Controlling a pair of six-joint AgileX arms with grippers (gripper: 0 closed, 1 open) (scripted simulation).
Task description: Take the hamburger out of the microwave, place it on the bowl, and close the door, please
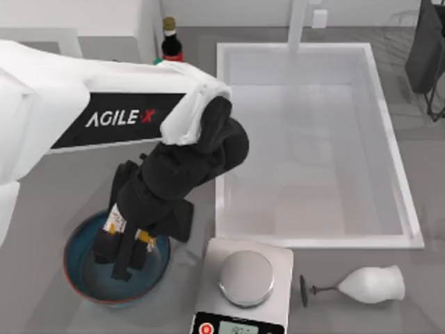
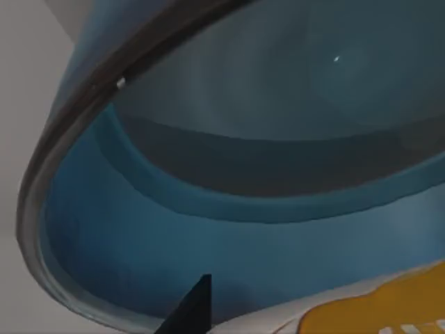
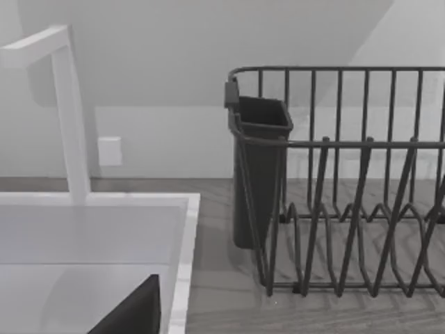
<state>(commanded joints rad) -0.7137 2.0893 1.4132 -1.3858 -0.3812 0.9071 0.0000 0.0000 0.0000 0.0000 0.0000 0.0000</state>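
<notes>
My left gripper (image 1: 124,256) reaches down into the blue bowl (image 1: 75,268) at the front left, shut on the hamburger (image 1: 114,221). Its white wrapper with yellow patches shows on both sides of the black fingers (image 1: 104,247). In the left wrist view the bowl (image 2: 174,229) lies close below, with the hamburger's yellow-and-white wrapper (image 2: 375,309) at the picture's edge. Whether it touches the bowl's floor I cannot tell. The microwave (image 1: 104,17) is a white box at the back left, behind my arm, and its door is hidden. My right gripper (image 3: 135,313) is parked beside the sink.
A large white sink (image 1: 313,146) with a faucet (image 1: 297,21) takes up the middle and right. A scale with a silver pan (image 1: 245,277) stands right of the bowl. A wine glass (image 1: 361,284) lies on its side. Sauce bottle (image 1: 170,42) at the back. Dish rack (image 3: 348,181) at the far right.
</notes>
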